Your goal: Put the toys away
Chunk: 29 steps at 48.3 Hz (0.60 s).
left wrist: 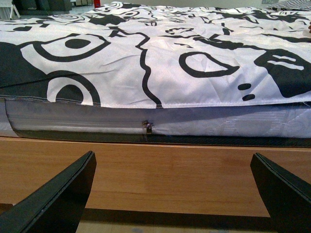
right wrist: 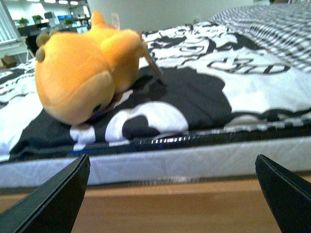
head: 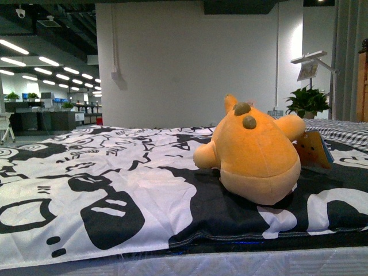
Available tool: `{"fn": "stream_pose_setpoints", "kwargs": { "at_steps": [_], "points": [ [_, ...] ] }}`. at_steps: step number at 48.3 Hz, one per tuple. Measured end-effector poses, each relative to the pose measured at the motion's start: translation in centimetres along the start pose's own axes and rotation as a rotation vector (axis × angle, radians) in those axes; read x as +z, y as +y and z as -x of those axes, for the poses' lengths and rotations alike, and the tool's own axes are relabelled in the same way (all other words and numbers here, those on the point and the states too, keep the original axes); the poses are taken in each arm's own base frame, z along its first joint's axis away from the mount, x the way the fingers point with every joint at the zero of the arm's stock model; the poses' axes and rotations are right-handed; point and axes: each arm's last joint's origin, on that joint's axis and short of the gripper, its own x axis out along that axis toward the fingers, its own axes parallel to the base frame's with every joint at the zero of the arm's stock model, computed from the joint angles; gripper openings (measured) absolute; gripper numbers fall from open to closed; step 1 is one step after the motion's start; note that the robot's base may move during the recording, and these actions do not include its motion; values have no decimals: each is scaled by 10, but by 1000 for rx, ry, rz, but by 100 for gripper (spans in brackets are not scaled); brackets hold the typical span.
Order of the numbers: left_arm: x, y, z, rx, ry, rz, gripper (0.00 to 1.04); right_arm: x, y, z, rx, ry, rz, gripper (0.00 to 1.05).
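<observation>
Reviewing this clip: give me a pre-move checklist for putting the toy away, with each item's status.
1. Target found: ok, the soft orange-yellow plush animal lies on the black-and-white patterned bedding, near its front edge.
2. Right gripper open and empty: ok.
3. Left gripper open and empty: ok.
4. Right gripper at the plush animal: not ok, it sits low by the wooden bed frame, apart from it.
5. Plush animal in the left wrist view: not ok, only bedding and frame show.
6. Place to put it: cannot tell, no container in view.

Left tool (left wrist: 172,158), right tool (right wrist: 172,158): jaws wide apart
</observation>
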Motion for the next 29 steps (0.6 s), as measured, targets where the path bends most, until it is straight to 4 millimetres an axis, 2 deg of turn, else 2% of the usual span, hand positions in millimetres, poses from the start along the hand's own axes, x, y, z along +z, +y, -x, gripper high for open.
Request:
{"fn": "stream_pose_setpoints", "kwargs": {
  "at_steps": [3,7,13,17,22,29],
  "points": [
    [0,0,0,0,0,0,99,12,-1,-11,-2,-20,4,104],
    [0,0,0,0,0,0,99,35,1,-35,-2,-47,8,104],
    [0,0,0,0,0,0,99,54,10,-59,16,-56,12,104],
    [0,0,0,0,0,0,99,65,19,-77,32,-63,20,104],
    [0,0,0,0,0,0,99,82,41,-114,54,-65,45,104],
    [0,0,0,0,0,0,99,87,61,-146,62,-49,80,104]
  ]
}}
